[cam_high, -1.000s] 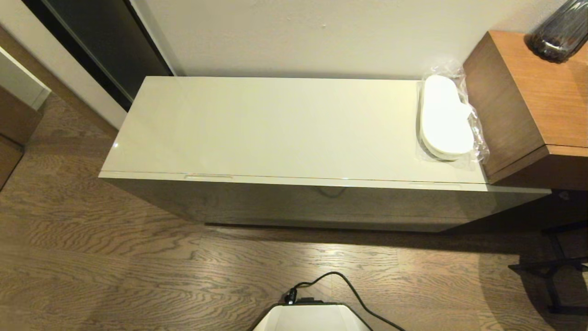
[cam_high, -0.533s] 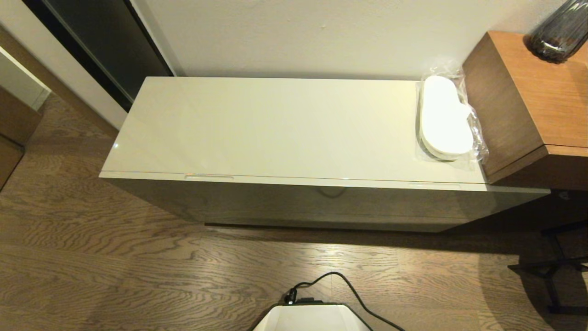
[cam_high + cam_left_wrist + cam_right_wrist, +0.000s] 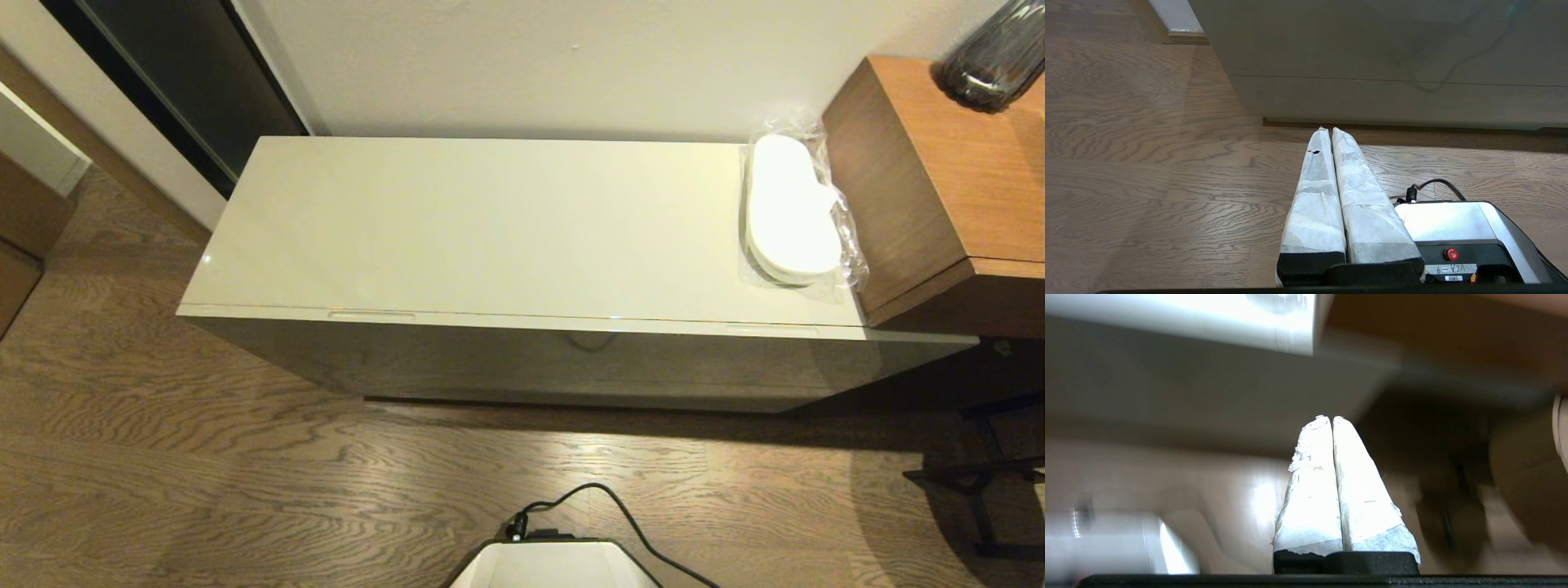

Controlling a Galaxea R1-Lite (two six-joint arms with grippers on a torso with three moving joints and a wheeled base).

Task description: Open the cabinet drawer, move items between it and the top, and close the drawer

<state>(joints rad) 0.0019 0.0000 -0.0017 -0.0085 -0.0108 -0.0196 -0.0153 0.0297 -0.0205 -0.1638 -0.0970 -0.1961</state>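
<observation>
From the head camera, the long glossy off-white top point(image 3: 490, 229) of the low cabinet runs along the wall, and its very wide, shallow drawer point(image 3: 571, 359) is fully closed, the slot handles lying along the front edge. A pair of white slippers in clear plastic wrap point(image 3: 788, 208) lies at the right end of that top, just beside the brown wooden side unit point(image 3: 939, 188), on which a dark ribbed glass vase point(image 3: 992, 53) stands. Neither arm shows here; only the robot's white base point(image 3: 555, 563) with a black cable point(image 3: 620, 510) sits on the wood-grain floor point(image 3: 204, 457). In the left wrist camera, the left gripper point(image 3: 1327, 130) hangs low above the floor, its two white-wrapped fingers pressed together and holding nothing, pointing toward the foot of the cabinet front. In the right wrist camera, the right gripper point(image 3: 1329, 417) likewise has its fingers closed against each other and empty, below the cabinet's right end
</observation>
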